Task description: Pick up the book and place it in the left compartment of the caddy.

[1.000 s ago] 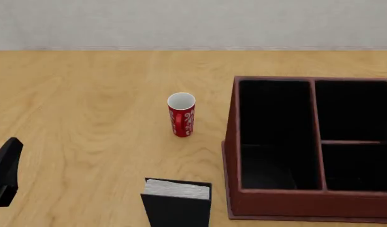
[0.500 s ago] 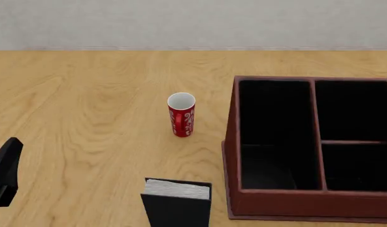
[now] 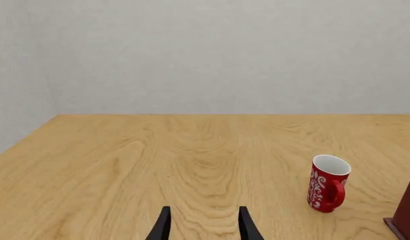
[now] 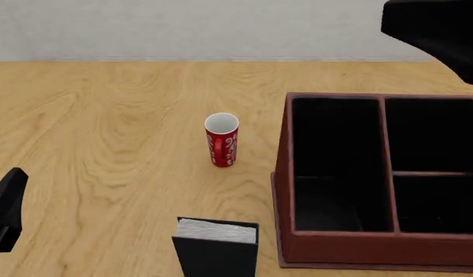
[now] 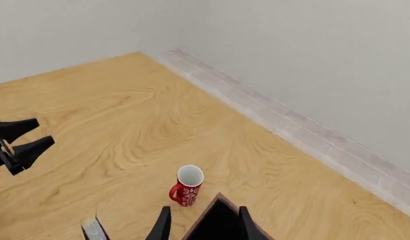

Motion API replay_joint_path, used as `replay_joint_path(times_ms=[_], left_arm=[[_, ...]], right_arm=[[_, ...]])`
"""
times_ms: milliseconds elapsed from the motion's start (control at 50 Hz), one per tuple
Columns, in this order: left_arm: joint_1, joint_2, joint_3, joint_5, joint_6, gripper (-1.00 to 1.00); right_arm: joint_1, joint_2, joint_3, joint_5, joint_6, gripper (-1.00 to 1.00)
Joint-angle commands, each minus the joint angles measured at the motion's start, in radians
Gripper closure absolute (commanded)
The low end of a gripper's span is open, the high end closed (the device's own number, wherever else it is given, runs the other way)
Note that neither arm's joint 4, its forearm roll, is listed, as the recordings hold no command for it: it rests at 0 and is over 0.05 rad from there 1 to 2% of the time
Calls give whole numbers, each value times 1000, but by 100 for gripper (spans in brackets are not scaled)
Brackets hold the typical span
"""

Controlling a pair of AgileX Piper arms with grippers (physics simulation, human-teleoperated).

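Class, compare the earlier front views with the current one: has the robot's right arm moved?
Yes. The black right arm, absent from the earlier front views, now shows at the upper right, above the far right corner of the dark red-brown rectangular caddy.

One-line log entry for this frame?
phase: pre-grasp | book: upright on table, untouched | left gripper: open | right gripper: open, above caddy

Book top: I see the book [image 4: 216, 245] upright at the near edge, open air above its page edge.
Book's right: the caddy [image 4: 336, 251] wall stands near it, leaving a narrow gap.
Mug: the red mug [image 4: 222, 140] stands farther back, well apart from both.
Left compartment [image 4: 334, 164]: open-topped, I see nothing inside.
Left table [image 4: 105, 115]: bare wood.
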Motion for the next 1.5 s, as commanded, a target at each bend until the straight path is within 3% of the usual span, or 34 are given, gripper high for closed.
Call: replay_joint_path(times_ms=[20, 160, 420, 860, 1500], left_arm=[[0, 0, 0, 0, 0, -100], [0, 0, 0, 0, 0, -100], [0, 0, 0, 0, 0, -100], [0, 0, 0, 0, 0, -100], [0, 0, 0, 0, 0, -100]], right_arm=[[121, 176, -158, 80, 10, -100], [187, 284, -260, 151, 60, -100], [284, 392, -335, 210, 131, -100], [336, 437, -247, 211, 249, -100], [317, 463, -104, 172, 272, -100]])
